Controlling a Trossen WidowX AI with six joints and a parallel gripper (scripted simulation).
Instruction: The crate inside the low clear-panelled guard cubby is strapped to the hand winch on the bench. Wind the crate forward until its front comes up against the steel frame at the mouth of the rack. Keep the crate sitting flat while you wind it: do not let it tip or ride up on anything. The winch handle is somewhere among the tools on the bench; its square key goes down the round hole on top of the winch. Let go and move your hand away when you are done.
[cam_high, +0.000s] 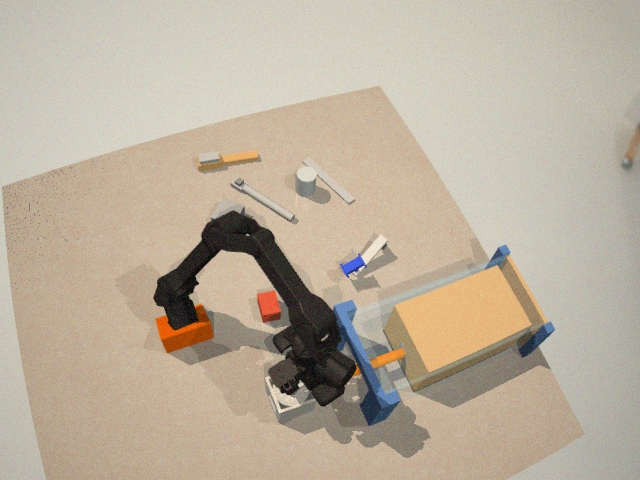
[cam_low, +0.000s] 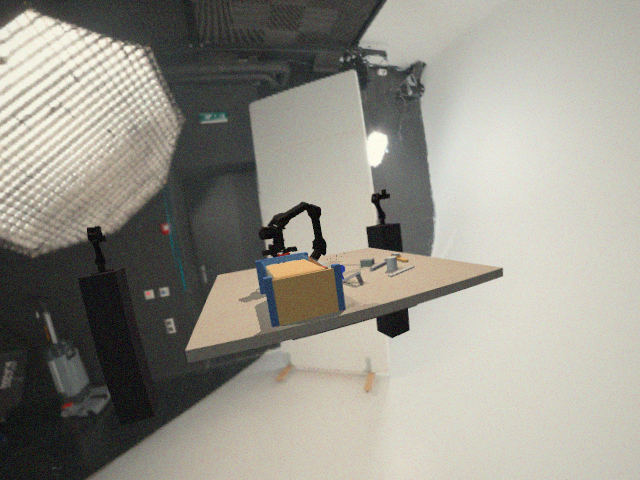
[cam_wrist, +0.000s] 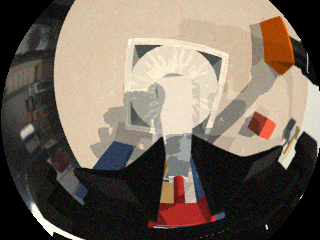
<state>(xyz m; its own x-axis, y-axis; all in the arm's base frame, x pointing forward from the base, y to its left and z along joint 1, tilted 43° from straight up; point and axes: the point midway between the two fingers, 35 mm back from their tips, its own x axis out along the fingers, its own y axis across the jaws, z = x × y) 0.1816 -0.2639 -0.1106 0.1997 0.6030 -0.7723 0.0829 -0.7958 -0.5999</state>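
The tan crate (cam_high: 460, 320) (cam_low: 305, 297) sits flat inside the clear-panelled cubby (cam_high: 372, 310). A gap shows between its front and the blue frame (cam_high: 364, 361) at the mouth. An orange strap (cam_high: 388, 357) runs through the frame toward the white-grey winch (cam_high: 279, 408) (cam_wrist: 136, 50). My gripper (cam_high: 289, 384) (cam_wrist: 176, 139) hangs right over the winch, shut on the winch handle (cam_wrist: 176, 110), a pale bar with a red grip. The bar's far end lies over the middle of the winch drum (cam_wrist: 200, 67). I cannot tell whether its key sits in the hole.
A red block (cam_high: 268, 305) lies left of the frame and the arm's orange base block (cam_high: 199, 335) further left. A blue-and-white tool (cam_high: 364, 256), a grey cylinder (cam_high: 306, 180), a flat bar (cam_high: 330, 181), a grey rod (cam_high: 263, 199) and an orange-handled tool (cam_high: 227, 159) lie at the back.
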